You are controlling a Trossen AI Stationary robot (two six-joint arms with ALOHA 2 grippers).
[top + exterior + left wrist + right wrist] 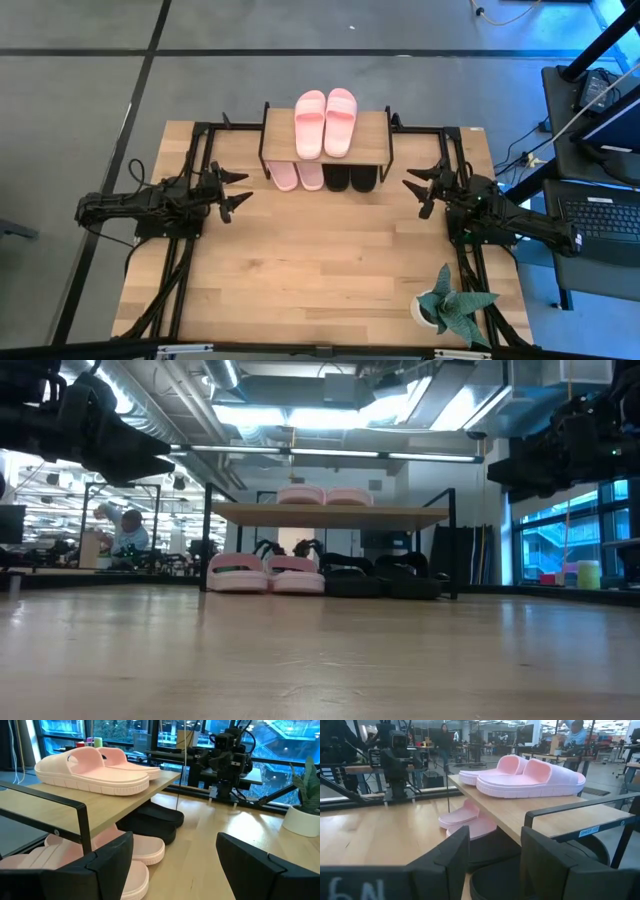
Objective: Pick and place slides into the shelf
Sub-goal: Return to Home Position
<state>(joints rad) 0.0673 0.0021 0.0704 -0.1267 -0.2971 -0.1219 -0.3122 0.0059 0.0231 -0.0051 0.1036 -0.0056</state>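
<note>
Dark-fingered and empty, my left gripper (244, 188) and right gripper (414, 194) both hang with fingers partly open, one off each end of the shelf (375, 150) and clear of it, above the wooden table (320, 260). On the shelf's top board I see one pink pair of slides (326, 122) lying side by side. Beneath the board sit a second pink pair (298, 176) on my left arm's side and the black pair (350, 178) just beside it.
</note>
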